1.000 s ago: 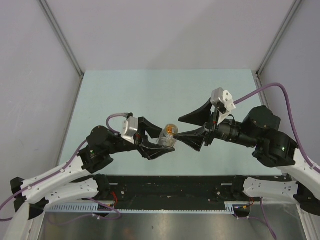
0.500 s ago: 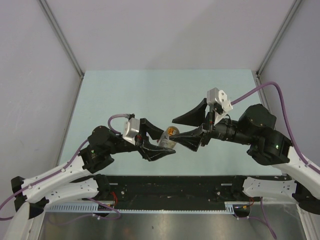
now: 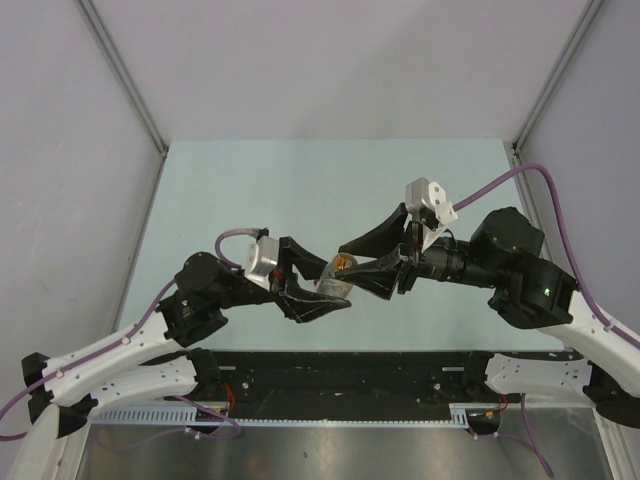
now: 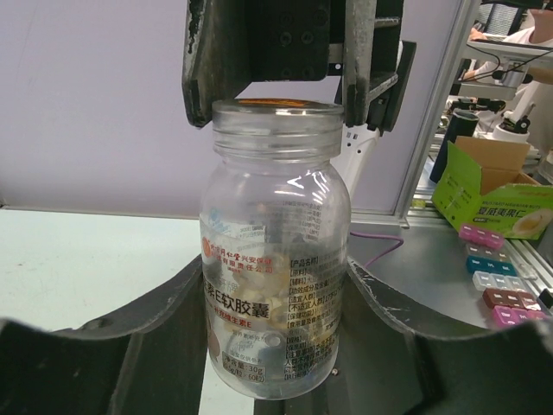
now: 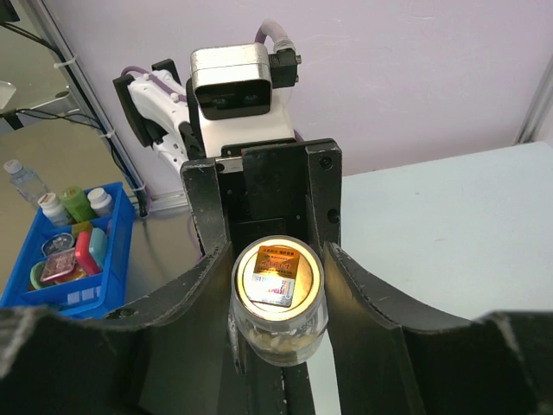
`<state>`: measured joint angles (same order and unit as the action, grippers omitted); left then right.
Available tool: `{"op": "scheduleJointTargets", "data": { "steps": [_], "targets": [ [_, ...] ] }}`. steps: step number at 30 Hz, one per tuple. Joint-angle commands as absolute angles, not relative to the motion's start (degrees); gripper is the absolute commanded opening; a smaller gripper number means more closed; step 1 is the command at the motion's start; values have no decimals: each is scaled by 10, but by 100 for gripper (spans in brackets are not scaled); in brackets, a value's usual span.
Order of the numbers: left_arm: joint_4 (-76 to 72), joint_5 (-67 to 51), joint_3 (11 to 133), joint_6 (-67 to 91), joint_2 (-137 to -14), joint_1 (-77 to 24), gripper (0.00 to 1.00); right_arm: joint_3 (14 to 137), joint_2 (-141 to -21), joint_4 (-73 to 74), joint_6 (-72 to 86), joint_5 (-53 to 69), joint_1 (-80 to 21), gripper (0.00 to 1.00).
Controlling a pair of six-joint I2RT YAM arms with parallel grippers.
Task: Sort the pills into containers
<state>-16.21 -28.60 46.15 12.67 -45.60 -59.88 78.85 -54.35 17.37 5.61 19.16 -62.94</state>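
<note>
A small clear bottle (image 3: 336, 278) is held tilted above the table, my left gripper (image 3: 322, 285) shut on its body (image 4: 276, 216). Pale tan pills (image 4: 259, 290) lie in its bottom. My right gripper (image 3: 350, 258) has come in from the right, and its two fingers (image 5: 363, 294) press against both sides of the bottle's top (image 5: 278, 275), which carries an orange sticker. A dark red pill box (image 4: 505, 298), one of the containers, lies among other coloured boxes on a bench off the table.
The pale green table (image 3: 330, 190) spreads behind both arms, with grey walls on three sides. A blue bin (image 5: 73, 246) of small bottles and a green carton (image 4: 492, 186) stand off the table.
My right gripper has slid left to the bottle, and its jaws have narrowed around the bottle's top. The left gripper has kept the bottle still.
</note>
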Motion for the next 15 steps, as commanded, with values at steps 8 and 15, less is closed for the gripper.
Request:
{"op": "scheduleJointTargets", "data": {
  "steps": [8, 15],
  "targets": [
    [-192, -265, 465, 135, -446, -602, 0, 787, -544, 153, 62, 220, -637, 47],
    [-192, -259, 466, 140, -450, -602, 0, 787, -544, 157, 56, 236, -642, 49]
  ]
}}
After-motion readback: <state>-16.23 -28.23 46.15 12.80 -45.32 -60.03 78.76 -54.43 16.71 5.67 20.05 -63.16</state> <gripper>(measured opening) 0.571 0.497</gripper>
